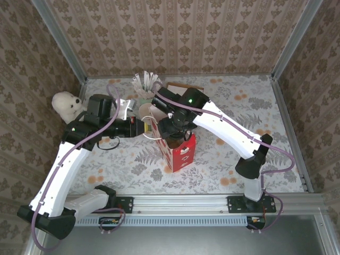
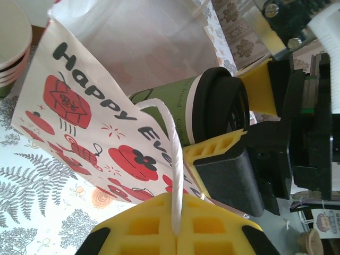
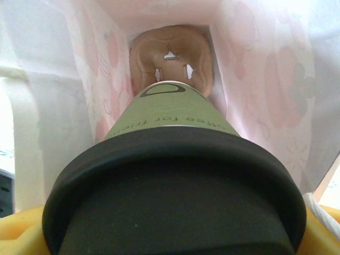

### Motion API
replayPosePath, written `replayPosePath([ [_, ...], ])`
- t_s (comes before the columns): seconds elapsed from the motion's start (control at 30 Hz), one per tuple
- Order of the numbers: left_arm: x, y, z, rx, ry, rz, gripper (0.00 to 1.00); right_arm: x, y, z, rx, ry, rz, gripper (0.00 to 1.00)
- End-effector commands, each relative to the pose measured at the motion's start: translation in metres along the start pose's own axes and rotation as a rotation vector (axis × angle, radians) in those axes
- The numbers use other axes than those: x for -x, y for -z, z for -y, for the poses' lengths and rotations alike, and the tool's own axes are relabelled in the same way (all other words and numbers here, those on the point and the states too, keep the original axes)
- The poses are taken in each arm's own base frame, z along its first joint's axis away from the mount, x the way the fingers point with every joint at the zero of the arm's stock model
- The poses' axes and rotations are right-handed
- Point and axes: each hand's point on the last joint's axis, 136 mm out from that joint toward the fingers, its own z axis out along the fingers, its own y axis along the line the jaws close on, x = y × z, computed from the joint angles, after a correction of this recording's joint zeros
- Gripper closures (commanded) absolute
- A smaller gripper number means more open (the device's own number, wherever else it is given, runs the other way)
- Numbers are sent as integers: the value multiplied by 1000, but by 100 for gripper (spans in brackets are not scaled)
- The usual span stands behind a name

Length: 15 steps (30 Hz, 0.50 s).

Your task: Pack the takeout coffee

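My R gripper (image 2: 232, 110) fingers clamp the black lid (image 3: 175, 212) of the takeout coffee (image 3: 164, 111). Cup body is inside the paper bag (image 2: 79, 117), lid at its mouth. L gripper (image 2: 177, 229) is pressed together, pinching the bag's white handle (image 2: 170, 138). I see a brown pulp tray (image 3: 170, 50) at bag btm.

Matt paper cup (image 3: 164, 114), smooth plastic lid (image 3: 175, 183), thin paper bag (image 2: 79, 125).

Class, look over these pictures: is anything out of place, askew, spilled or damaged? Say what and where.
Nothing looks spilled or damaged; the takeout coffee, lid on, is partly inside the paper bag. The one oddity is a white plush toy near the left edge of the table, unrelated to coffee.
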Motion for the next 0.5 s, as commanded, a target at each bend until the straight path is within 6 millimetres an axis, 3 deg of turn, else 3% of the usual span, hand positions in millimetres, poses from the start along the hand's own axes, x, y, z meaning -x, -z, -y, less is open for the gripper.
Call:
replayPosePath([
  [0.0,-3,6,-1,17,-37,7,100,-8,-16,18,-95,17,-60,36],
  [0.13,0,4,1,-13,-38,26,100,-9,-17,29,-137,18,-69,36],
  [0.27,3,-3,6,-46,-39,21,100,-6,-20,9,-42,11,-66,36],
  [0.47,3,-2,7,-53,-51,38,100,-3,-31,-6,-2,-17,-92,36],
])
